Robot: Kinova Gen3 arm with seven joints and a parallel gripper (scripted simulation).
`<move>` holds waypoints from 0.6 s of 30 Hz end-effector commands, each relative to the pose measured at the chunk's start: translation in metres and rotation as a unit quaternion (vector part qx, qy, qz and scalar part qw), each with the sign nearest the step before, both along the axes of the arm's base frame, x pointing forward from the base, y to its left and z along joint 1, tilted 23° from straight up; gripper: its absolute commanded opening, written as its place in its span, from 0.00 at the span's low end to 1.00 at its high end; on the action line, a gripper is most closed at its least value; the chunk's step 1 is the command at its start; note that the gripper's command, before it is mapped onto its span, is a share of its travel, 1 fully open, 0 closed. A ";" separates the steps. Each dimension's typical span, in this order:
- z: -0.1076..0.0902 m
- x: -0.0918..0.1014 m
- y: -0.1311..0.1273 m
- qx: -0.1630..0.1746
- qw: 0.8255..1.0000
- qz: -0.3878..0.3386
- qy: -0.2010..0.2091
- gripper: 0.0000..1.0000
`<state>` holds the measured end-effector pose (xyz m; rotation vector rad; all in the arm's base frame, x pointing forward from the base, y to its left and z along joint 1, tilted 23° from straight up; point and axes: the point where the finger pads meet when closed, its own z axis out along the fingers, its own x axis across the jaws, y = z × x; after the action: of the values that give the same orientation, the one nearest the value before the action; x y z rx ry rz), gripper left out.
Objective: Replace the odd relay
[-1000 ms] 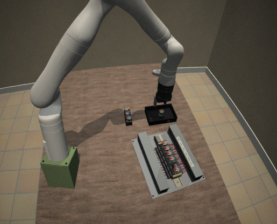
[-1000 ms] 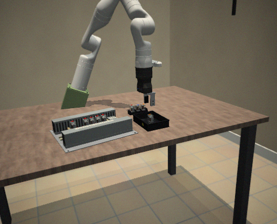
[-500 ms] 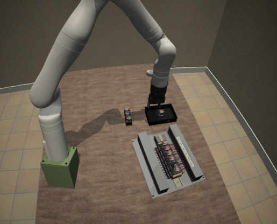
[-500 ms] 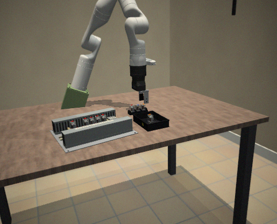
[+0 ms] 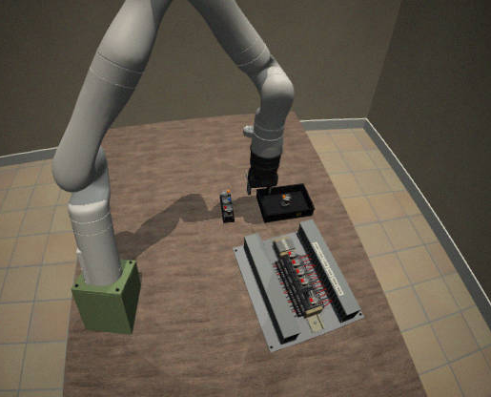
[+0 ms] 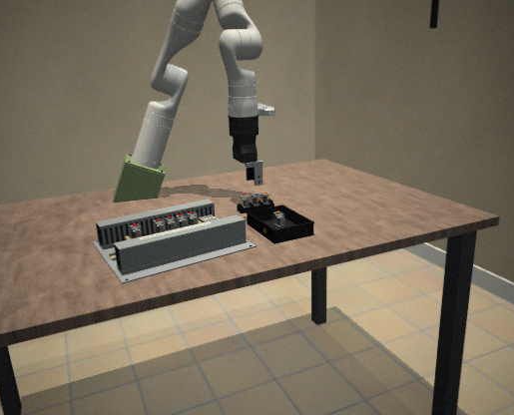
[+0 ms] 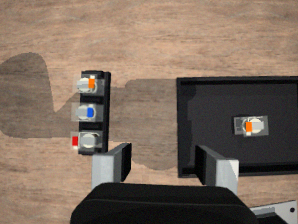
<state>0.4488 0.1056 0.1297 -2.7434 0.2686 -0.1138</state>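
Observation:
My gripper (image 5: 261, 190) is open and empty. It hangs above the table between the spare holder (image 5: 227, 207) and the black tray (image 5: 286, 207). In the wrist view my fingers straddle the gap between the holder (image 7: 91, 112) and the tray. An orange-button relay (image 7: 250, 125) lies in the tray. The holder carries three spares with an orange (image 7: 88, 84), a blue (image 7: 87, 112) and a red button (image 7: 87, 140). The relay row (image 5: 301, 279) on the grey panel shows red buttons. The second socket from its end farthest from the tray looks empty.
Two tall grey wire ducts (image 5: 272, 291) (image 5: 329, 272) flank the relay row on the panel (image 6: 172, 236). The arm's green base (image 5: 107, 302) stands at the table's left. The tray sits near the table's right edge (image 6: 279, 223).

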 end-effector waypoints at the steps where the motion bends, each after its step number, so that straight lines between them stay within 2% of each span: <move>1: 0.003 -0.009 -0.003 0.001 1.000 -0.002 -0.004 1.00; 12: 0.006 -0.050 -0.014 0.001 1.000 -0.005 -0.010 1.00; 14: 0.006 -0.050 -0.014 0.001 1.000 -0.005 -0.010 1.00; 18: 0.004 -0.064 -0.014 0.001 1.000 -0.001 -0.004 1.00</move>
<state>0.3912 0.0957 0.1312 -2.7413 0.2638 -0.1106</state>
